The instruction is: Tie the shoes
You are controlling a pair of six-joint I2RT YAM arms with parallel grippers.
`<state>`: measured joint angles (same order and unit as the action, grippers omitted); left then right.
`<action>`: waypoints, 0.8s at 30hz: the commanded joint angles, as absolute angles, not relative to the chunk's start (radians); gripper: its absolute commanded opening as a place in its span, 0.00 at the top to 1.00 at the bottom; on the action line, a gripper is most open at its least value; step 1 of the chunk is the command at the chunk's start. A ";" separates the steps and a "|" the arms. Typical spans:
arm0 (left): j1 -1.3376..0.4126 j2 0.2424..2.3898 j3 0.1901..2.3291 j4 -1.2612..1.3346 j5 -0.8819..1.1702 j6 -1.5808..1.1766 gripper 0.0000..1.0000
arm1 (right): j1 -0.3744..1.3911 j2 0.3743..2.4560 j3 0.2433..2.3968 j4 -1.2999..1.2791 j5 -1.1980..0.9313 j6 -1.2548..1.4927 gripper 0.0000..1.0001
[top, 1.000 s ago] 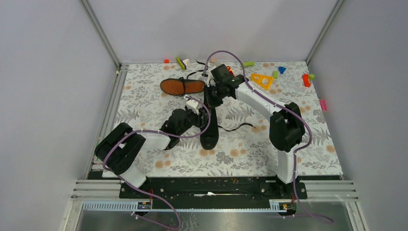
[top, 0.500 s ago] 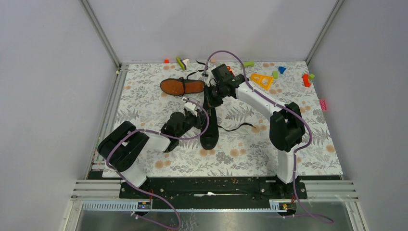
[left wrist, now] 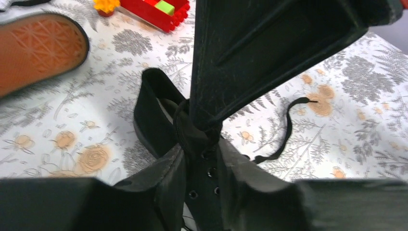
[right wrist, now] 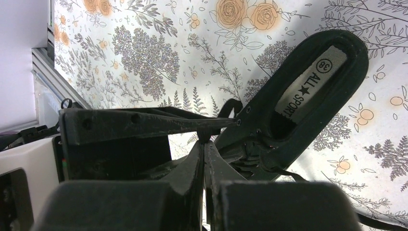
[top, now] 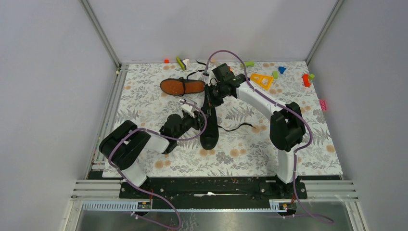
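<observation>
One black shoe (top: 210, 130) stands upright mid-table, its opening (right wrist: 308, 91) towards the back. The other shoe (top: 182, 86) lies upside down behind it, orange sole (left wrist: 33, 53) showing. My right gripper (top: 211, 98) reaches down over the upright shoe's lacing. Its fingers are pressed shut (right wrist: 204, 142) on a thin black lace at the top of the tongue (left wrist: 197, 132). My left gripper (top: 198, 117) comes in from the left. A narrow gap shows between its fingers (left wrist: 206, 154), straddling the eyelet row. A loose lace end (left wrist: 288, 125) trails to the right.
Small toy blocks lie along the back: an orange triangle (top: 261, 80), green pieces (top: 248, 63), a red piece (top: 306, 80) and a red block (left wrist: 154, 12). A pink piece (top: 323, 104) sits at the right edge. Metal rails (top: 113, 103) border the left side.
My left gripper has drawn back slightly to the left along the upright shoe, and its jaws narrowed, then parted a little. The right gripper stays shut in place.
</observation>
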<state>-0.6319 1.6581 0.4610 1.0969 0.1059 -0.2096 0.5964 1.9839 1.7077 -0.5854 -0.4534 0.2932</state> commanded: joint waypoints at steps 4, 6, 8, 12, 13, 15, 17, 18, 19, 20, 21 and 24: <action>-0.623 1.664 0.430 1.273 0.125 -0.201 0.56 | 0.591 1.977 1.728 -0.581 -0.486 0.307 1.00; -0.622 1.665 0.425 1.301 0.133 -0.189 0.59 | 0.590 1.977 1.730 -0.580 -0.492 0.308 1.00; -0.621 1.667 0.440 1.283 0.142 -0.186 0.65 | 0.591 1.979 1.730 -0.580 -0.497 0.309 1.00; -0.618 1.682 0.469 1.269 0.166 -0.188 0.79 | 0.590 1.978 1.730 -0.582 -0.498 0.307 1.00; -0.618 1.685 0.476 1.263 0.170 -0.189 0.83 | 0.590 1.977 1.730 -0.582 -0.498 0.308 1.00; -0.617 1.694 0.486 1.255 0.185 -0.194 0.91 | 0.590 1.976 1.730 -0.581 -0.497 0.311 1.00; -0.617 1.699 0.493 1.248 0.197 -0.196 1.00 | 0.590 1.974 1.732 -0.580 -0.490 0.317 1.00; -0.616 1.700 0.493 1.247 0.198 -0.196 1.00 | 0.591 1.974 1.735 -0.580 -0.487 0.318 1.00; -0.615 1.701 0.491 1.247 0.203 -0.194 1.00 | 0.591 1.972 1.735 -0.580 -0.483 0.320 1.00; -0.615 1.701 0.490 1.247 0.206 -0.192 1.00 | 0.590 1.970 1.734 -0.580 -0.475 0.321 1.00; -0.615 1.703 0.491 1.244 0.207 -0.190 1.00 | 0.591 1.967 1.731 -0.580 -0.465 0.323 0.98; -0.614 1.706 0.496 1.232 0.218 -0.194 1.00 | 0.586 1.938 1.693 -0.546 -0.433 0.335 0.91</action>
<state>-0.6201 1.6943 0.4648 1.1900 0.1776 -0.1928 0.5961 1.9839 1.7077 -0.5850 -0.4599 0.3126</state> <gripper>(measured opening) 0.014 0.073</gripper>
